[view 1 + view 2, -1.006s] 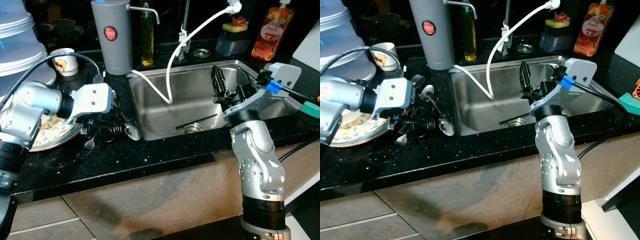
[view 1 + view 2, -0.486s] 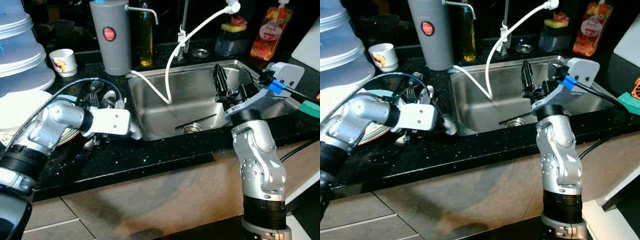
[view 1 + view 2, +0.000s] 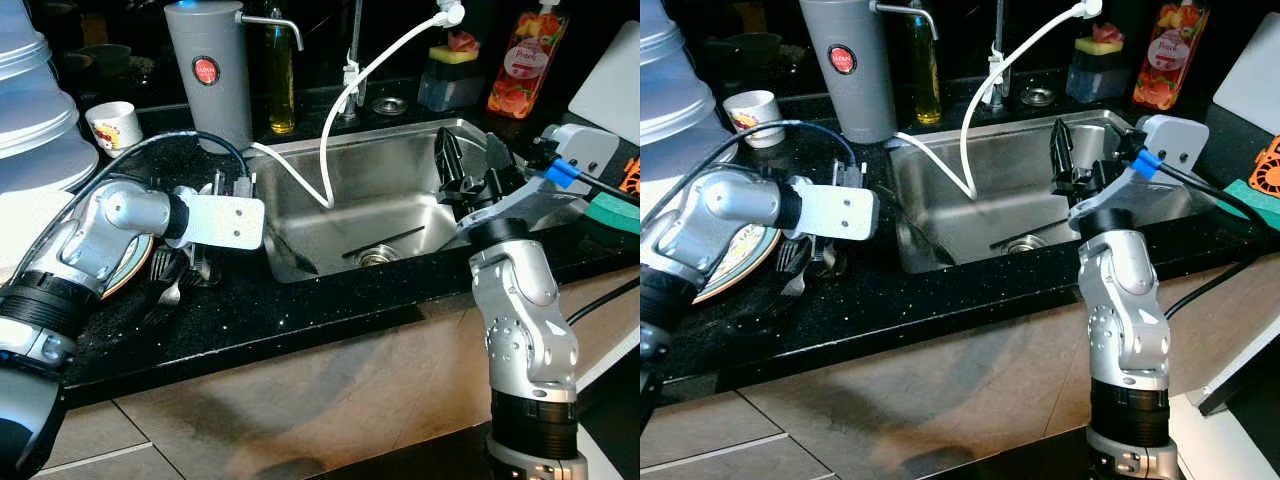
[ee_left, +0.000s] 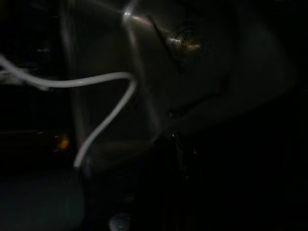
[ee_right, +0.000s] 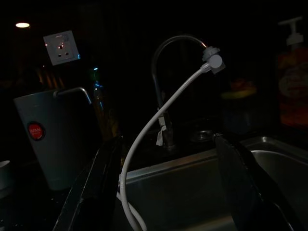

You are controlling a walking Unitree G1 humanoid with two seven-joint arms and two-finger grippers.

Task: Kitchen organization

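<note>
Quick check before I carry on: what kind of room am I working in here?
A home kitchen, most likely: a stainless sink set in a black speckled counter, a soap bottle behind it, and a patterned plate with forks beside the basin.

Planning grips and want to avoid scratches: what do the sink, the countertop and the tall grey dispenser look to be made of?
The sink looks like brushed stainless steel: dull silver with soft reflections. The countertop looks like polished black stone or composite, glossy with fine pale flecks. The tall grey dispenser has a matte grey body, painted metal or plastic, I cannot tell which, with a shiny metal spout.
</note>
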